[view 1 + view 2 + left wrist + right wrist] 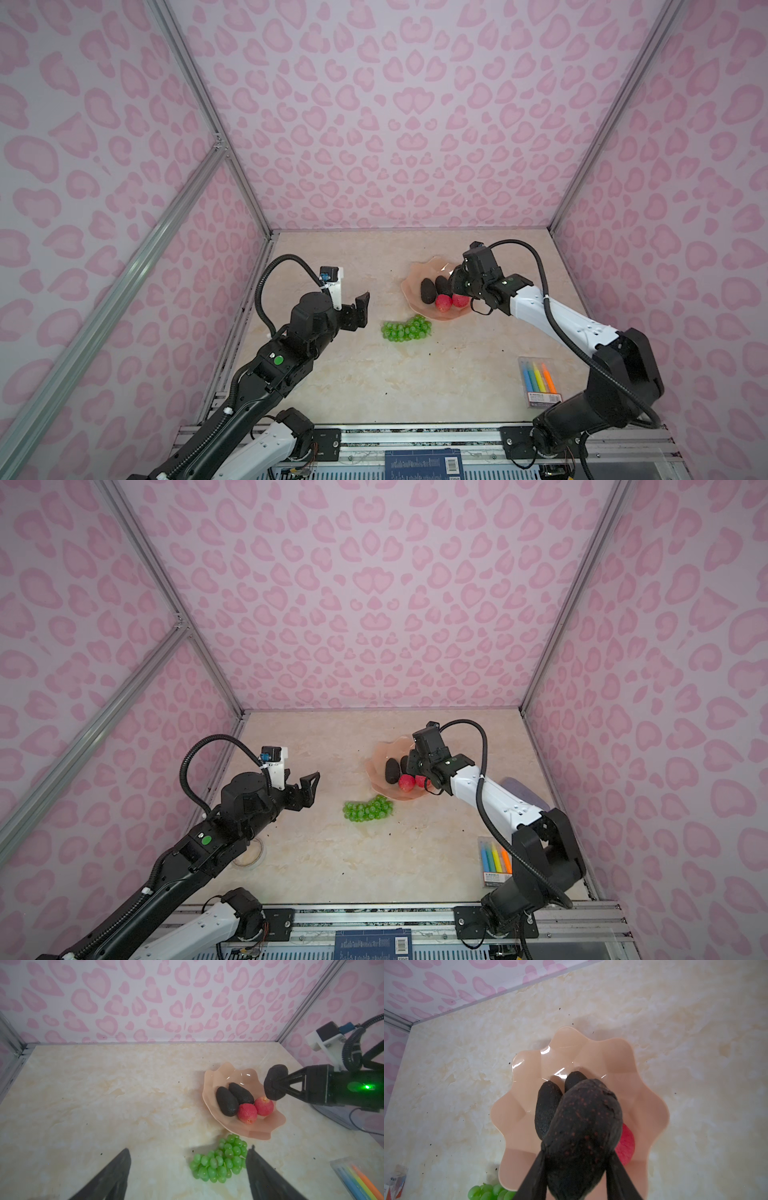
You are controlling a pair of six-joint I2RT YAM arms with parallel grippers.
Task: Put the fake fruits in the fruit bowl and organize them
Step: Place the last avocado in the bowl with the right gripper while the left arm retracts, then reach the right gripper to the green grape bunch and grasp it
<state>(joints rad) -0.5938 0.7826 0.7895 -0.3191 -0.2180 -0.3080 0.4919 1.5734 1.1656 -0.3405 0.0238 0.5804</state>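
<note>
Placement step, op: your right hand (577,1153) is clamped on the third avocado (587,1118), one finger each side, gripped approx mid-body. The avo hangs above the fruit bowl (652,1105) and touches nothing else. Below the hand, two avocados (226,1101) lie side by side in the dish, touching. Two red fruits (247,1113) (strawberry + apple, can't tell which is which) sit just beside them, toward the wrist side. Prob why you're holding over the middle: a drop there lands it next to the other two, so same kind is grouped. The dish is bare beyond the fingertips, so there's room.

Your left hand (312,788) is released, jaws spread wide w/ nothing btw them. It looks raised off the bench (415,386). The grapes (220,1159) lie on the bench just ahead of and below it, just outside the bowl rim. They're the only fruit left out. The wide spread prob suits the bunch bc it's broad + lumpy.

The marker pack (538,380) is well behind the right hand, near that arm's base. Not task, ignore it.
</note>
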